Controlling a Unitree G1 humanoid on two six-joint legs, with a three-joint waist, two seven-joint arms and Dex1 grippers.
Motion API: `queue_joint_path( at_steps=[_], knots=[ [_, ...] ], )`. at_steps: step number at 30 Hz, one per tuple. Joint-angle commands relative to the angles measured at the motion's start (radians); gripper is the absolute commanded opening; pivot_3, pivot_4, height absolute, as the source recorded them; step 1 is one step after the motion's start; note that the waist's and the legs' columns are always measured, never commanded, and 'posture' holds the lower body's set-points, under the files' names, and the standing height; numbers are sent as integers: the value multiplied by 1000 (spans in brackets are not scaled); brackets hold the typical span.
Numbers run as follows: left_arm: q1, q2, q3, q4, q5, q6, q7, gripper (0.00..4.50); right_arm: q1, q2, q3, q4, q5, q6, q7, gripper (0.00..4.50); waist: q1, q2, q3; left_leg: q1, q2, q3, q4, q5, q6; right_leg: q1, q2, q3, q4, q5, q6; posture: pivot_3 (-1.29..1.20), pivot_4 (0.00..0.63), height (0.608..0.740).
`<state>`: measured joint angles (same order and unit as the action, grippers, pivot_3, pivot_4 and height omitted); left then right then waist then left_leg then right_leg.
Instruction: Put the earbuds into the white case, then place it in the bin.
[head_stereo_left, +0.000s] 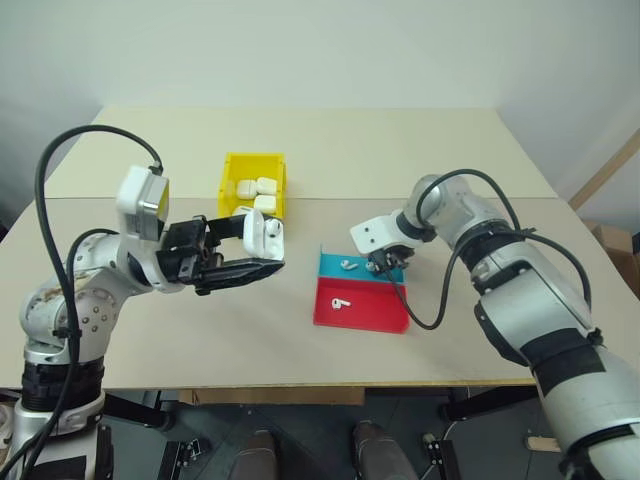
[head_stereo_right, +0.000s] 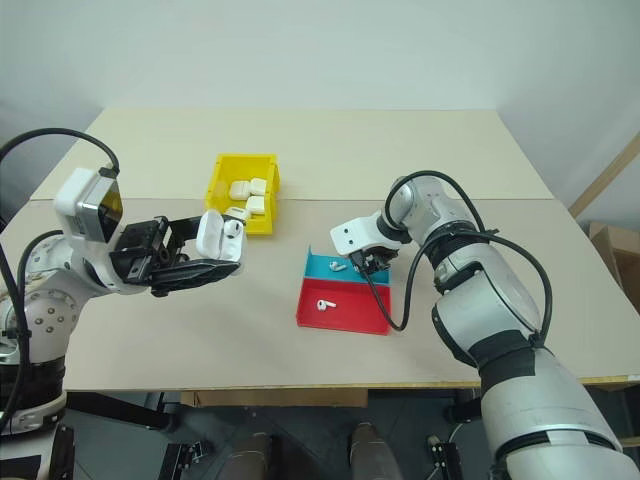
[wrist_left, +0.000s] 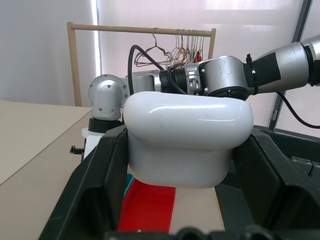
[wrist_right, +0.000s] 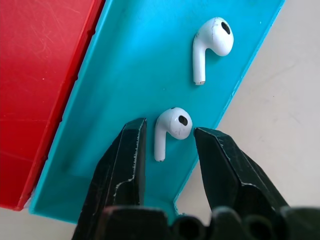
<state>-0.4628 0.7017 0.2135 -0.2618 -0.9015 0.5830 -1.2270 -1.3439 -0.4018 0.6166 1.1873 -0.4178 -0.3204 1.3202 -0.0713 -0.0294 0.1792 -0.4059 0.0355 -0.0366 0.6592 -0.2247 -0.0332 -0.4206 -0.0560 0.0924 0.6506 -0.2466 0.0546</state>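
Centrally, on the beige tabletop (head_stereo_left: 300, 350), we see a shallow tray (head_stereo_left: 385, 318) with one blue compartment and one red compartment. The right end effector (wrist_right: 169, 131) points steeply down into the blue compartment, its two black fingers (wrist_right: 122, 160) standing a narrow gap apart on either side of one white earbud (wrist_right: 170, 127). From the right wrist view we cannot tell whether the fingers touch that earbud; it appears to lie on the blue floor between them. A second earbud (wrist_right: 210, 45) lies in the same blue compartment, near the first but apart from it. A third earbud (head_stereo_left: 340, 301) lies alone in the red compartment.

At the robot's left, we see the left end effector (head_stereo_left: 262, 252) held above the tabletop and pointing toward the tray. It is clamped on the white case (wrist_left: 187, 140), which sits between its two black fingers (wrist_left: 105, 180); in the left wrist view both fingers press against the rounded sides of the case. In the head views the case lid stands flipped up.

Beyond the left end effector, the yellow bin (head_stereo_left: 232, 165) rests on the tabletop, well apart from the tray. Several cream-white earbud cases (head_stereo_left: 256, 188) lie inside it.

In the left wrist view, we also see a wooden garment rack with wire hangers (wrist_left: 175, 42) behind the right arm.
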Motion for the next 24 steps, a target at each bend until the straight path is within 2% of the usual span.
queue_joint_path(
  at_steps=[1, 8, 11, 15, 18, 20, 24],
  knots=[
    [3, 16, 23, -37, -9, -15, 6, 2829, 4, 6, -19, 5, -16, -8, -6, 699, 0, 0, 0, 0, 0, 0, 0, 0, 0, 0, 0, 0, 0, 0, 0, 0, 150, 740],
    [-12, 20, 9, -22, -8, -10, -1, 2829, 22, -14, -83, -33, 22, 41, 1, 617, 0, 0, 0, 1, 0, 0, 0, 0, 0, 1, 0, 0, 1, 0, 0, 0, 150, 740],
    [-46, 8, -15, 13, 1, -15, -17, 2829, 42, -67, -188, -152, 115, 139, 46, 617, 2, 0, 0, 0, 0, 0, 0, 0, 0, 0, 0, 0, 1, 0, 0, 0, 150, 740],
    [-106, -8, -44, 77, 15, -24, -44, 2829, 147, -139, -389, -543, 313, 505, 87, 617, 10, 2, 1, -2, -1, -1, 0, 0, 0, 0, -1, -1, 0, 0, 0, 0, 150, 740],
    [-150, -23, -65, 129, 26, -29, -72, 2829, 278, -146, -581, -935, 509, 854, 2, 617, 14, 2, 1, -2, -1, -2, 0, 0, 0, 0, 0, -1, 0, 0, 0, 0, 150, 740],
    [-182, -35, -80, 166, 38, -33, -89, 2829, 352, -105, -728, -1165, 662, 1095, -101, 617, 16, 2, 1, -2, -1, -3, 0, 0, 0, 0, 0, -2, 0, 0, 0, 0, 150, 740],
    [-254, -68, -113, 245, 76, -36, -98, 2829, 452, 45, -939, -1540, 934, 1421, -323, 617, 18, 2, 1, -1, -1, -3, 1, 0, 0, 0, 0, -1, 3, 0, 0, 0, 150, 740]
  ],
)
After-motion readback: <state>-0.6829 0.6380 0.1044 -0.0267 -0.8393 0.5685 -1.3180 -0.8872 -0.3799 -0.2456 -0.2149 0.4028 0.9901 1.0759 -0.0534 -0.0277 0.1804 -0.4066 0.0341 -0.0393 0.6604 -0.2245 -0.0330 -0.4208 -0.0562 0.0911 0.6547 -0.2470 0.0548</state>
